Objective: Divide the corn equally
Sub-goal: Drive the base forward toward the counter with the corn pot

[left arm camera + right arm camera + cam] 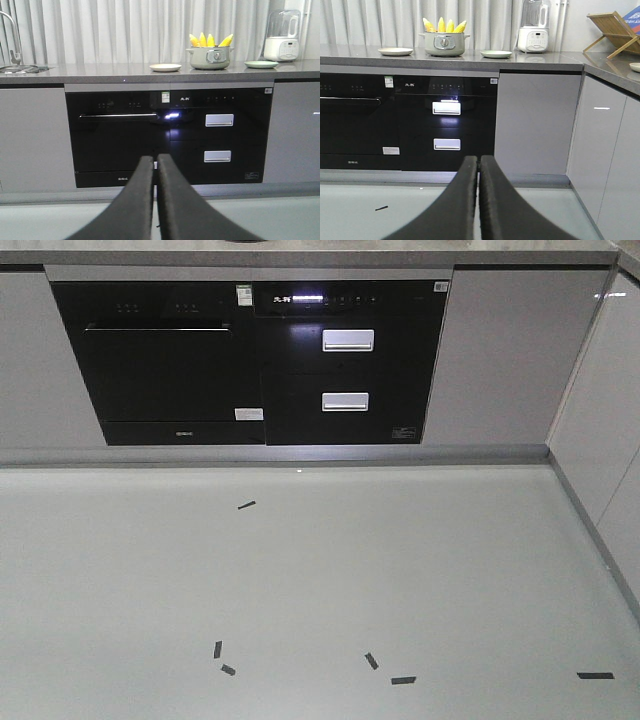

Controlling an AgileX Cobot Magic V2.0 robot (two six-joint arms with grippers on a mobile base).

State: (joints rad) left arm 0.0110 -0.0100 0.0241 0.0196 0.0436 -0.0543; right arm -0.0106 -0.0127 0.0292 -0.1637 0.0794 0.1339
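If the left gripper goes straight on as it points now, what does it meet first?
Probably the black appliance front below the counter; the way to it looks free, but depth is unclear.

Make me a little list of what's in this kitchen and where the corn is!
corn: four cobs standing in the pot
pot: on the counter, between two plates
cream plate: left of pot, no corn on it
green plate: right of pot, no corn on it
left end effector: shut, holding nothing, facing the oven
right end effector: shut, holding nothing
sharing: not begun
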